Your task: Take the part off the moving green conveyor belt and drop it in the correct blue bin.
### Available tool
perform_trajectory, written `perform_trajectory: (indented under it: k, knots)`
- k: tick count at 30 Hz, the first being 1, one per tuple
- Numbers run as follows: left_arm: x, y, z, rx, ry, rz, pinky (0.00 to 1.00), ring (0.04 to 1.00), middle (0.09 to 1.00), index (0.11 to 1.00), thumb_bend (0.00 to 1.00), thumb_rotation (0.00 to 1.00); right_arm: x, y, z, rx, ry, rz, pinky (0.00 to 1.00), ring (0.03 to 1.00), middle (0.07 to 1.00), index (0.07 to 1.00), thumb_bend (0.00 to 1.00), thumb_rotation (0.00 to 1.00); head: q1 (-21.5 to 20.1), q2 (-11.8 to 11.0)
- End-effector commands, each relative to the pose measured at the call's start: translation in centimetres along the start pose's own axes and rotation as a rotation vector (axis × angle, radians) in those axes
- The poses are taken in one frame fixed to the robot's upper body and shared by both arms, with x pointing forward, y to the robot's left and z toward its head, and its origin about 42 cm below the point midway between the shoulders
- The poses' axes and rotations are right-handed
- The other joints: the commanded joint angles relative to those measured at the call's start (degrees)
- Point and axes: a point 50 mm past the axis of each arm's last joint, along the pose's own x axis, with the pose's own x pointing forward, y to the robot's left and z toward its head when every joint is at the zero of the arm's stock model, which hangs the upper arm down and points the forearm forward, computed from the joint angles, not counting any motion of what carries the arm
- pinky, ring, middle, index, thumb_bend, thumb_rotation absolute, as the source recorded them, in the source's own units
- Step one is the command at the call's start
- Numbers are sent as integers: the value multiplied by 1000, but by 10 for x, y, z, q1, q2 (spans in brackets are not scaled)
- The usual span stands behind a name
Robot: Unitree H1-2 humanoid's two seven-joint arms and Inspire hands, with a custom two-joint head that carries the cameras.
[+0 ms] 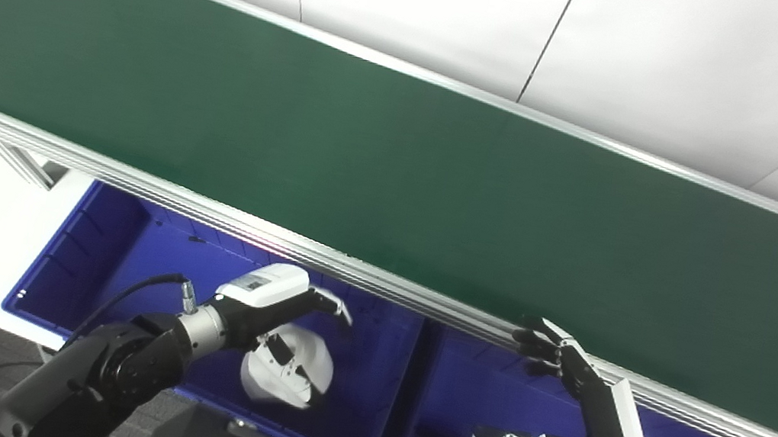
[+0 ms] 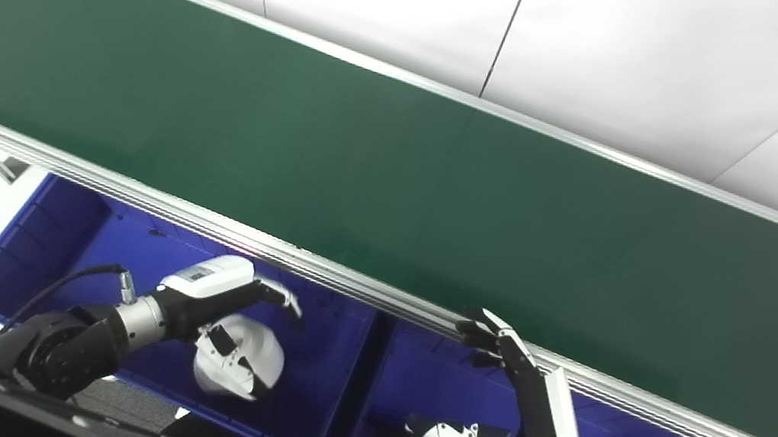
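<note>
2 hands are held over the bins (image 1: 122, 248): the left hand (image 1: 273, 294) loosely open just above a white part (image 1: 290, 366), the right hand (image 1: 561, 356) open, empty, at the belt (image 1: 369, 146) edge.

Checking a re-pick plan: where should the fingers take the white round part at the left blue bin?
Probably across the curved rim of the white round part, coming from above: the blue bin walls close its sides and the belt rail overhangs the far side. The left hand is right over it; whether it grips is unclear.
</note>
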Motion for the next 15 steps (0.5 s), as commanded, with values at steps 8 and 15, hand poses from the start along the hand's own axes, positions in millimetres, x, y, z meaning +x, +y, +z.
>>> perform_trajectory:
  k: [8, 15]
  knots:
    - [-12, 0, 24, -290, -166, 60, 934, 1000, 1000, 975, 879, 614, -6, -1, 12, 14, -12, -16, 597, 729, 767, 814, 867, 304, -31, 4]
    - [-8, 1, 31, -424, -314, 96, 925, 965, 983, 942, 900, 480, -7, 1, 12, -2, -3, -17, 599, 715, 767, 820, 874, 309, -79, -1]
